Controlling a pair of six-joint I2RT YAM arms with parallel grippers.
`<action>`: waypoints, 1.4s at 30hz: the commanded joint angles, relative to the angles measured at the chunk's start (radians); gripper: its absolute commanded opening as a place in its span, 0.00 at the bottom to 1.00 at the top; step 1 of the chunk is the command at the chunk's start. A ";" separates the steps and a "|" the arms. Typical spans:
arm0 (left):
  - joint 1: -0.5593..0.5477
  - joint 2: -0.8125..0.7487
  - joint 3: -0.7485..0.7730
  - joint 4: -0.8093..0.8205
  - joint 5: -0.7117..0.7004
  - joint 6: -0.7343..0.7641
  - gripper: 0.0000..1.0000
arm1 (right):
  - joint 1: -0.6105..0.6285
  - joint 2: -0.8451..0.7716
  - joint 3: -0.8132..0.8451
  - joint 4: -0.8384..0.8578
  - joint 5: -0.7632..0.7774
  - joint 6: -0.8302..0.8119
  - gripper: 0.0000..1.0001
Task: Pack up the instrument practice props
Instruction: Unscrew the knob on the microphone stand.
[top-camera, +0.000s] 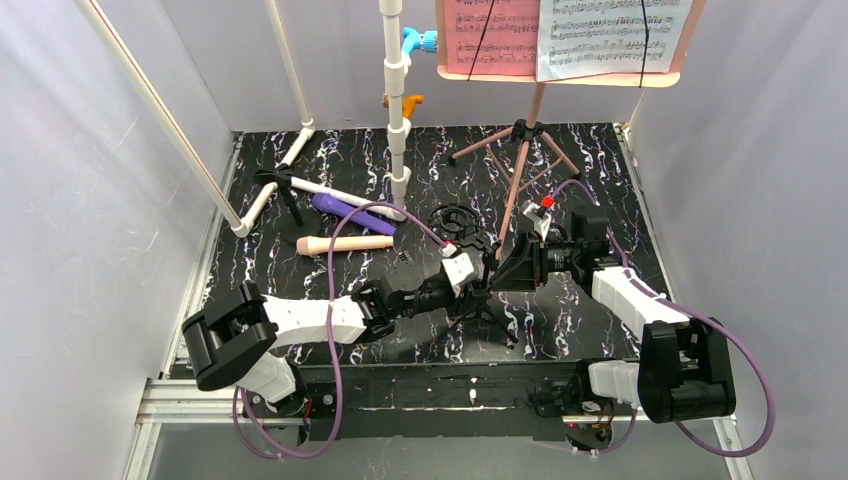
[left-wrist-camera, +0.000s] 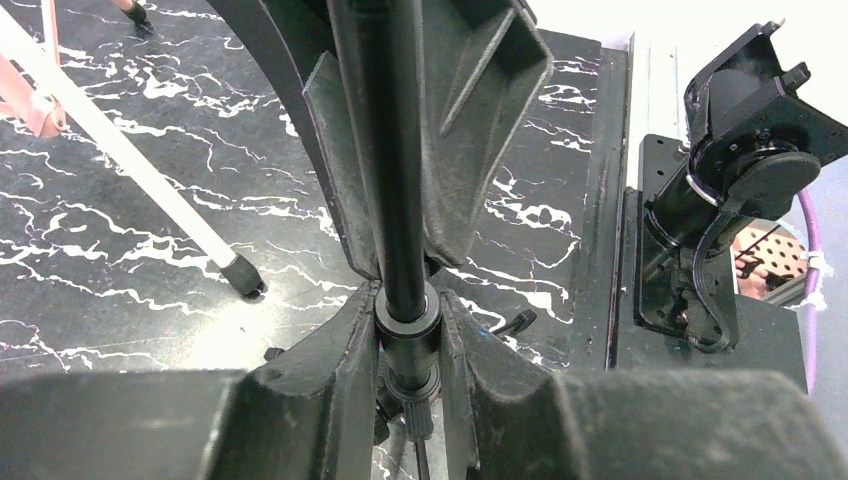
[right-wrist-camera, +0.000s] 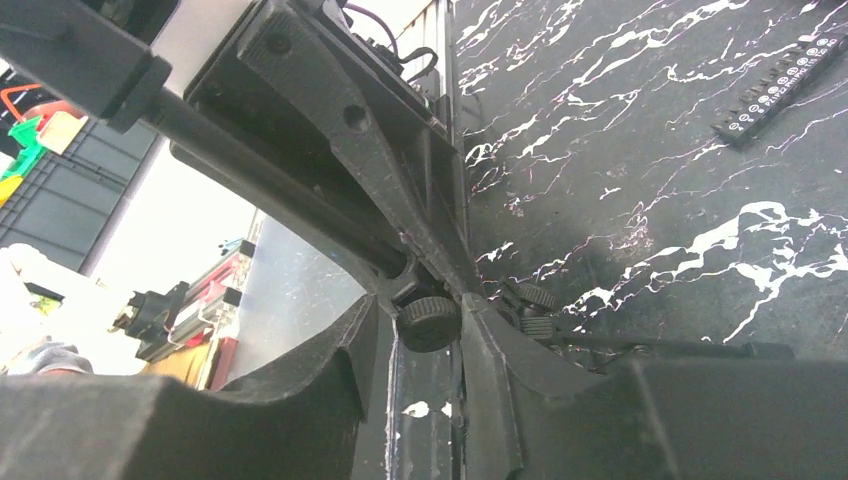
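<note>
Left gripper fingers clamp the black stand pole; right gripper fingers narrowly flank its knob, grip there not discernible.

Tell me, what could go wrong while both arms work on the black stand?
1. The knob sits between the right jaws; a poor grip may slip off it.
2. The left jaws clamp only the thin black pole, so it might twist.
3. The pink music stand has a leg beside the arms; a bump could topple it.
</note>
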 joint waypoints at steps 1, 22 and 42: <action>0.017 -0.070 0.000 0.113 0.011 -0.036 0.00 | 0.010 -0.019 -0.005 0.030 -0.026 0.010 0.45; 0.040 -0.051 -0.022 0.187 0.017 -0.189 0.00 | 0.028 -0.071 -0.046 0.140 -0.028 0.018 0.17; 0.110 -0.016 0.024 0.169 0.093 -0.792 0.00 | -0.042 -0.159 0.008 -0.304 -0.008 -0.648 0.02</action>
